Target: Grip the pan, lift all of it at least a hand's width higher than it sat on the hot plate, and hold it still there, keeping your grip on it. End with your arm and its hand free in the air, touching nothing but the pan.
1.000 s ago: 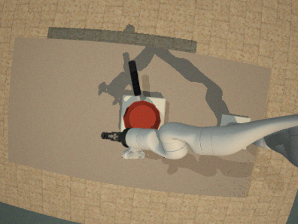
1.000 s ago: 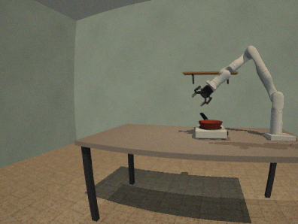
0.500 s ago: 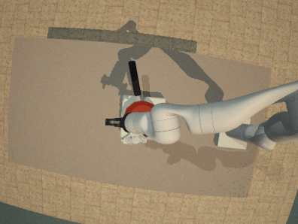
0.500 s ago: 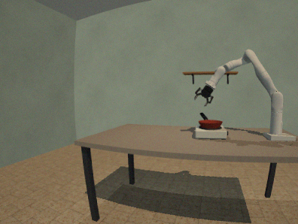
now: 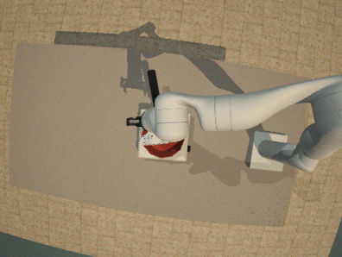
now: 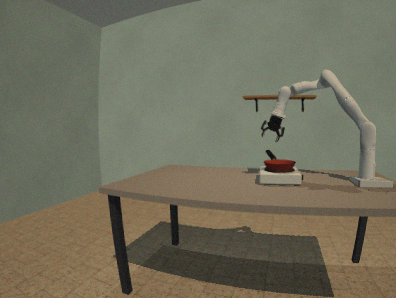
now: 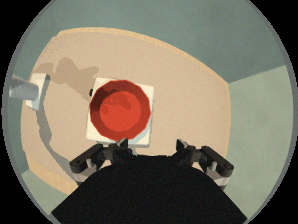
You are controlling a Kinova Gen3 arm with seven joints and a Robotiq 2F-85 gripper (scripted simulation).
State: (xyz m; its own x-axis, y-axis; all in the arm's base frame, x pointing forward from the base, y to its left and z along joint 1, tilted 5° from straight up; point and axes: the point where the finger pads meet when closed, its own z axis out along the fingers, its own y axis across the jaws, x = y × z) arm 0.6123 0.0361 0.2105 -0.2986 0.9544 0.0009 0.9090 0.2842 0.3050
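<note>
Looking down through the top view, I saw the red pan (image 5: 163, 149) seated on the white hot plate (image 5: 183, 156), with most of the pan covered by the arm's wrist (image 5: 170, 116). The pan's black handle (image 5: 153, 86) projected away from the hot plate over the table (image 5: 65, 129). The gripper (image 5: 129, 122) showed as a small dark part just beside the hot plate's edge. The arm's base block (image 5: 260, 161) stood well apart, near the table's far end.

In the exterior view, I noted the gripper (image 6: 272, 131) hanging in the air above the pan (image 6: 279, 164), pointed downward, fingers spread wide and holding nothing. Open space separated the fingertips from the pan rim. The pan rested on the hot plate (image 6: 280, 176), handle (image 6: 270, 154) angled upward to the rear. A wooden wall shelf (image 6: 260, 97) sat behind the arm.

In the wrist view, I saw the pan (image 7: 120, 111) centred on the hot plate (image 7: 148, 129), ahead of and below the camera. Both fingers stood far apart at the frame's lower edge, with nothing between them.
</note>
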